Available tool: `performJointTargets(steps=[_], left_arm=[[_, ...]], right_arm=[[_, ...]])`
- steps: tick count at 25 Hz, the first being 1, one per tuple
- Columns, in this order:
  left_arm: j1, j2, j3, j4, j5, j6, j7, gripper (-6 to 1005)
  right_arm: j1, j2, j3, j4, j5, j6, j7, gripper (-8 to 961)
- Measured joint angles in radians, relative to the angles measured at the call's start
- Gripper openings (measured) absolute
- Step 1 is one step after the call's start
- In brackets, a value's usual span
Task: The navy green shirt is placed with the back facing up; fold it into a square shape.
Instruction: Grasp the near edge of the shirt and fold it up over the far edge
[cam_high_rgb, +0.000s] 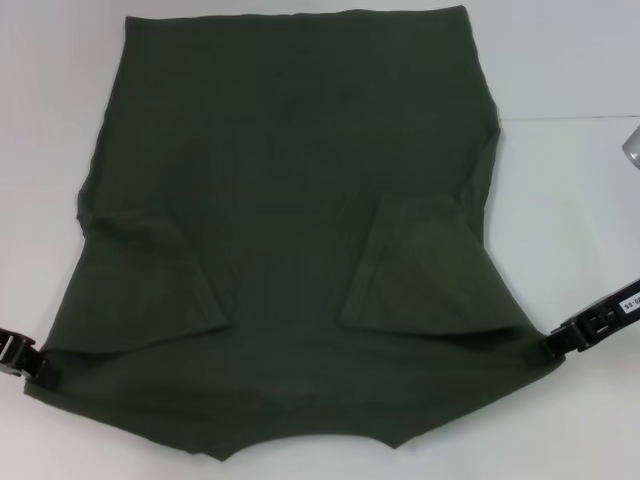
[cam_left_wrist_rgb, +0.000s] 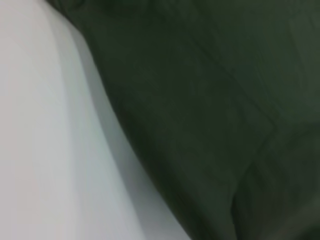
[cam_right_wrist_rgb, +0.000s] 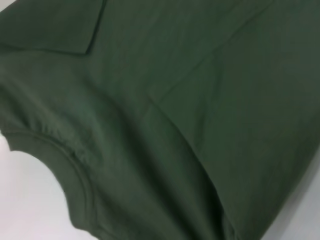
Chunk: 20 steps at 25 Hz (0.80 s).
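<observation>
In the head view, the navy green shirt (cam_high_rgb: 290, 240) lay flat on the white table (cam_high_rgb: 570, 70), its long axis running away from the robot, collar end nearest and hem farthest, both sleeves folded inward. The left gripper (cam_high_rgb: 28, 362) sat at the shirt's near left corner and the right gripper (cam_high_rgb: 572, 335) at its near right corner, each touching the cloth edge; both had closed on the fabric.

The left wrist view showed only dark cloth beside bare table.

The right wrist view showed the ribbed collar (cam_right_wrist_rgb: 75, 175) and a folded sleeve edge.
</observation>
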Motion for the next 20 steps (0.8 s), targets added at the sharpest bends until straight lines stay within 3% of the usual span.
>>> performJointTargets(steps=[11,20], left_arm=[[-0.003,0.001,0.0,0.0,-0.009,0.071,0.05,38],[0.006,0.004,-0.002,0.0,-0.042,0.161,0.193,37]], right_arm=[[-0.012,-0.006,-0.001,-0.008,0.0,-0.037,-0.032,76],[-0.031,-0.01,0.015,-0.008,0.003,-0.081,-0.096,76]])
